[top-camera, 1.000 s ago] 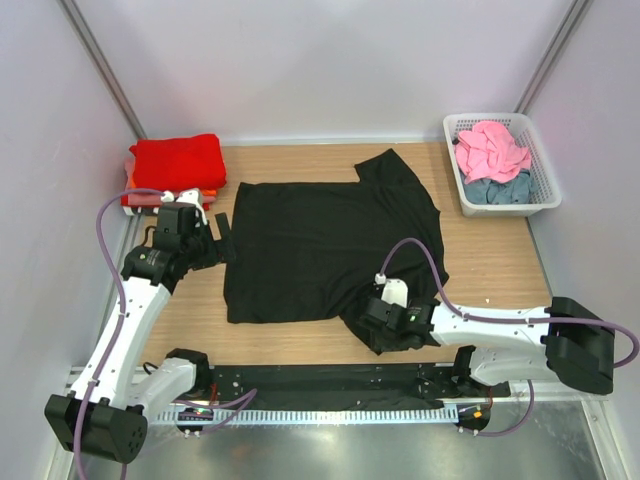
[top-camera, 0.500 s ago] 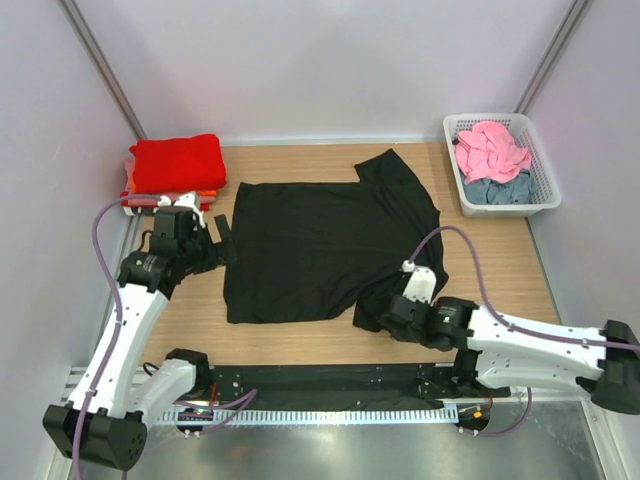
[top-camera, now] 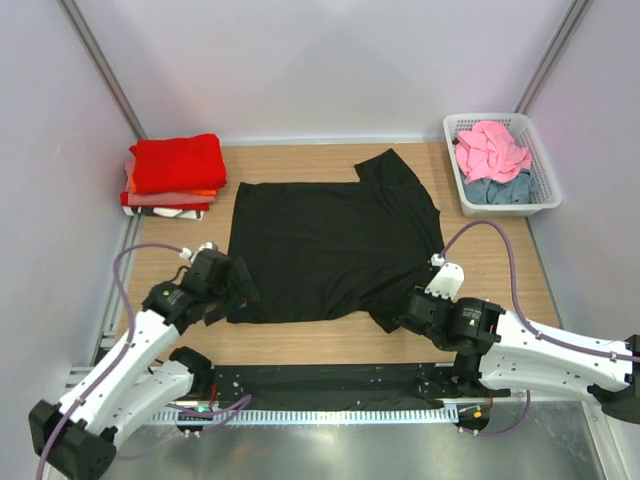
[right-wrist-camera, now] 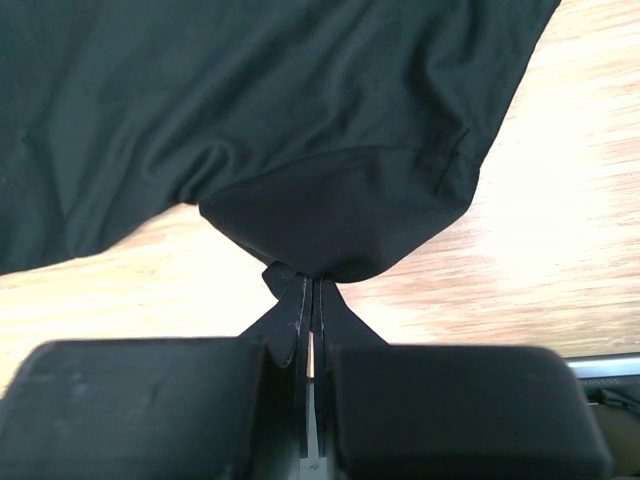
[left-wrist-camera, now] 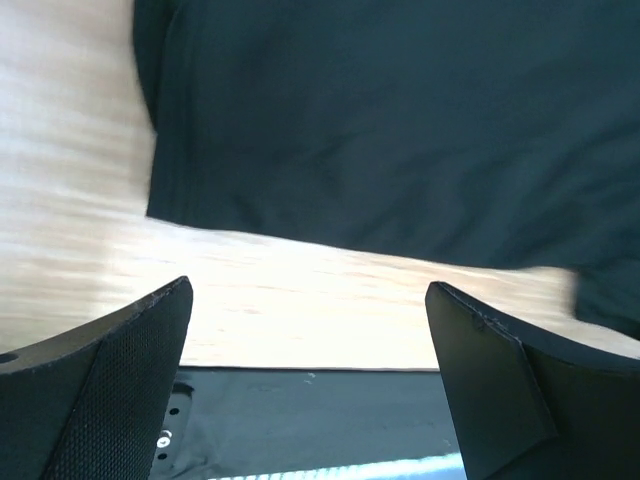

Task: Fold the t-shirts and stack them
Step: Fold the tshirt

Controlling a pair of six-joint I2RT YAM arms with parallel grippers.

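The black shirt [top-camera: 320, 245] lay flat on the bench [top-camera: 500, 260], its near-right sleeve pinched in the tightly closed right claw [right-wrist-camera: 312, 300], while the left claw [top-camera: 232, 297], spread wide and holding nothing, hovered at the shirt's near-left corner.

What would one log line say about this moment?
left claw: open, by black t-shirt hem | right claw: shut on its sleeve | shirt: spread out, not yet folded

Swung left gripper [top-camera: 236, 294] down to near-left corner of soft black cloth t-shirt [top-camera: 330, 240]; clamped right gripper [right-wrist-camera: 311, 288] onto its sleeve [right-wrist-camera: 340, 225].
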